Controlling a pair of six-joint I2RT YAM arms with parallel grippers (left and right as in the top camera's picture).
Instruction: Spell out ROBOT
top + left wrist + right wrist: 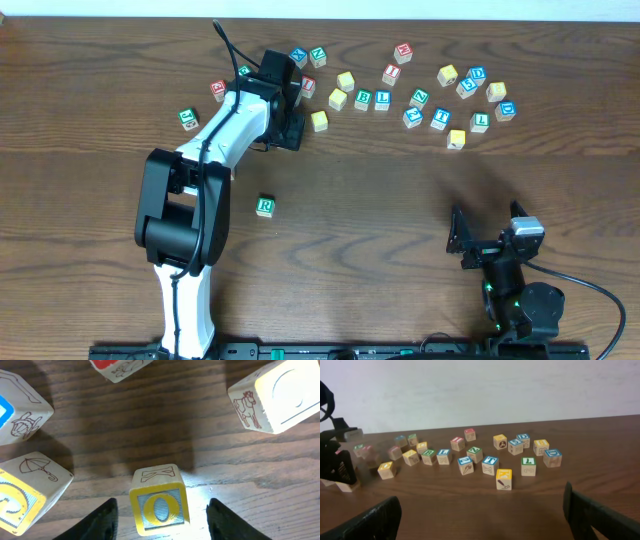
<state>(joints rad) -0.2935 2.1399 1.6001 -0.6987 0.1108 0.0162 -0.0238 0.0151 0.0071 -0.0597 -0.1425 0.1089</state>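
Yellow-framed O cube (159, 506): upright on the counter (150, 425), letter face towards the left wrist camera, set between the fingers (102, 521) of the left gripper (161, 522). That gripper is released, with a gap of bare wood on each side of the cube. Neighbours: a yellow cube with an umbrella drawing (30, 490) to one side, a cube with an animal drawing (272, 395) further off. Green-framed R cube (265, 206): alone beside the left arm, well apart from the rest. Green-framed B cube (363, 99) and blue-framed T cube (440, 118): in the scattered group along the far side. Right gripper (481, 502): released wide, grasping nothing, well apart from all cubes.
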